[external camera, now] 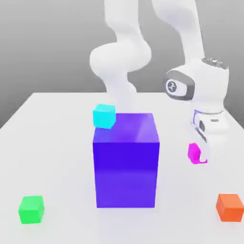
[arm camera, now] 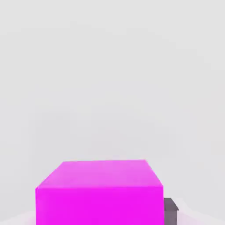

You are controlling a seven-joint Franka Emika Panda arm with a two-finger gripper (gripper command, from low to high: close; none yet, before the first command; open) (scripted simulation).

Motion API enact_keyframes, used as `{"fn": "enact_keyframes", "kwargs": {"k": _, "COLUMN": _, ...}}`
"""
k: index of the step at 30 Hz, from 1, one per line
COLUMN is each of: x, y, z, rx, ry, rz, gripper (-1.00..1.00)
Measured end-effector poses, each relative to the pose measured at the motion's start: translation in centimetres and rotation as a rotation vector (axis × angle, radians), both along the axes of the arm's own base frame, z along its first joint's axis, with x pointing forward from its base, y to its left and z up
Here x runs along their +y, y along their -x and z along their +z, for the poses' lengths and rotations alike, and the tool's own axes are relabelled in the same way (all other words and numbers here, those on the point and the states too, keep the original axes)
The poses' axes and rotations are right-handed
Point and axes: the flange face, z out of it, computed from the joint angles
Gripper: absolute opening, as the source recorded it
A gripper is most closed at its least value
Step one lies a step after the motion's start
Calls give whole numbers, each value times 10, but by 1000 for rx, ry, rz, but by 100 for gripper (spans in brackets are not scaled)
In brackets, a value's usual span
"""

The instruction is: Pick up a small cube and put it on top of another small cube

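Observation:
The small magenta cube (external camera: 193, 153) sits between the fingers of my gripper (external camera: 197, 157) at the exterior view's right, to the right of the big blue-violet block (external camera: 126, 159). The gripper is shut on it. In the hand view the magenta cube (arm camera: 100, 193) looms close, with a dark fingertip (arm camera: 170, 210) pressed against its side. The white hand hides the cube's far side. I cannot tell whether the cube rests on the table or hangs just above it. A small orange cube (external camera: 229, 207) lies on the table nearer the camera and a little to the right of the gripper.
A cyan cube (external camera: 104, 116) lies on top of the big block, at its left edge. A green cube (external camera: 31, 209) sits at the front left. The white table (external camera: 57, 143) has its far edge behind the arm's base.

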Motion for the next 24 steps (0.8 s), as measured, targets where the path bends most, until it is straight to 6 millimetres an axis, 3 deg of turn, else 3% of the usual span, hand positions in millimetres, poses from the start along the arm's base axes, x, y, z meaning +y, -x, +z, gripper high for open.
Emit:
{"fn": "enact_keyframes", "kwargs": {"k": 7, "x": -48, "y": -77, "z": 10, "rx": -55, "ry": -12, "rz": -437, "gripper": -100}}
{"fn": "enact_keyframes", "kwargs": {"k": 12, "x": -98, "y": -127, "z": 17, "rx": -95, "ry": -20, "rz": -753, "gripper": -100}}
{"fn": "enact_keyframes", "kwargs": {"k": 15, "x": -164, "y": -158, "z": 21, "rx": -95, "ry": -8, "rz": -991, "gripper": -100}}
{"fn": "enact_keyframes", "kwargs": {"k": 18, "x": -240, "y": -173, "z": 25, "rx": -77, "ry": 5, "rz": -1214, "gripper": -100}}
{"fn": "enact_keyframes", "kwargs": {"k": 21, "x": -314, "y": -173, "z": 30, "rx": -49, "ry": 9, "rz": -1413, "gripper": -100}}
{"fn": "enact_keyframes", "kwargs": {"k": 24, "x": -389, "y": -160, "z": 35, "rx": -15, "ry": 1, "rz": -1608, "gripper": -100}}
